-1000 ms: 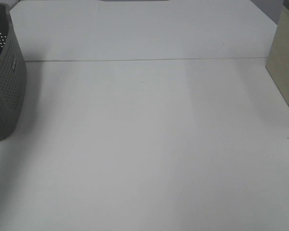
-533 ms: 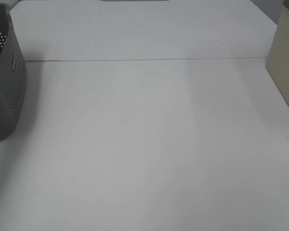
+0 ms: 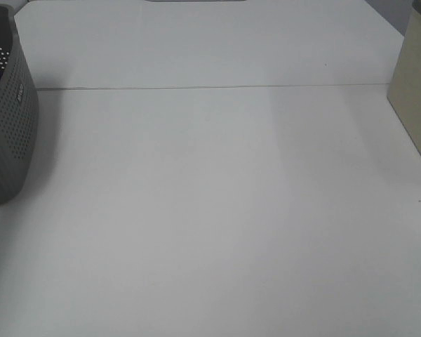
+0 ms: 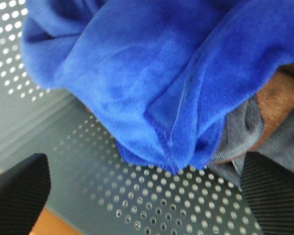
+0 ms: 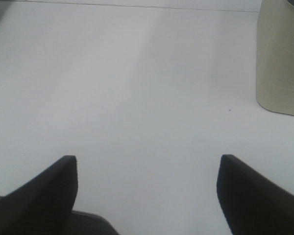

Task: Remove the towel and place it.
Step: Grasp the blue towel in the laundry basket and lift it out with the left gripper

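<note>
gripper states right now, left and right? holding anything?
Left gripper: jaws open, holding nothing, poised over the towel in the basket.
Right gripper: jaws open, empty, over the table.

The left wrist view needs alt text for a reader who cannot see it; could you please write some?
A royal-blue plush towel lies bunched in a perforated grey basket, over a grey cloth and a brown cloth. The left gripper hovers open, its two dark fingertips wide apart and clear of the towel.
</note>
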`<state>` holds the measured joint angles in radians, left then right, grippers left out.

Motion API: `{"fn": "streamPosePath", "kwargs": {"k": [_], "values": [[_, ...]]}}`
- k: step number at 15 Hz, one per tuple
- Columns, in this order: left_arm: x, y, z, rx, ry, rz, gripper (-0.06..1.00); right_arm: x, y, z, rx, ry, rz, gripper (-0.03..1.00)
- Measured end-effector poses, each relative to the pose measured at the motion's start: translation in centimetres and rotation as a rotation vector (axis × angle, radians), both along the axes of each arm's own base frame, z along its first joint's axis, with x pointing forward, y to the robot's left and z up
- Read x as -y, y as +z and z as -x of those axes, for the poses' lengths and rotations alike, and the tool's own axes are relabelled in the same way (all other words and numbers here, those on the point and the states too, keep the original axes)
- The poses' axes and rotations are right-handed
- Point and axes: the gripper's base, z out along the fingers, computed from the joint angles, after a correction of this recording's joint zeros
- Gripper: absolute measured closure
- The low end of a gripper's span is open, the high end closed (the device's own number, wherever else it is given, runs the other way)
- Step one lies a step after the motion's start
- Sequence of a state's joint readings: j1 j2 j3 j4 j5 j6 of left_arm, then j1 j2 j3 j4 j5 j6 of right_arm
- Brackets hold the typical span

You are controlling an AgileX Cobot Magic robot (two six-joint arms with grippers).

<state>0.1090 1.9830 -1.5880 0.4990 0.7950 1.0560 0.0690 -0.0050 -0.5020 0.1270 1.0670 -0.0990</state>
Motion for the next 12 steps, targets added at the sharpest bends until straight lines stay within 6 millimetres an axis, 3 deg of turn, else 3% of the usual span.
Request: {"fn": "streamPosePath", "kwargs": {"k": [3, 8, 12], "values": [[0.1, -3.4, -1.7, 0.013, -0.053, 0.009, -0.04, 0.0, 0.0, 0.0, 0.000, 0.000, 0.000, 0.20], [0.2, -5.7, -2.4, -0.008, -0.069, 0.018, -0.02, 0.0, 0.0, 0.0, 0.000, 0.000, 0.000, 0.20], [0.1, -6.5, -2.4, -0.030, -0.066, 0.020, 0.09, 0.0, 0.0, 0.0, 0.000, 0.000, 0.000, 0.20]]}}
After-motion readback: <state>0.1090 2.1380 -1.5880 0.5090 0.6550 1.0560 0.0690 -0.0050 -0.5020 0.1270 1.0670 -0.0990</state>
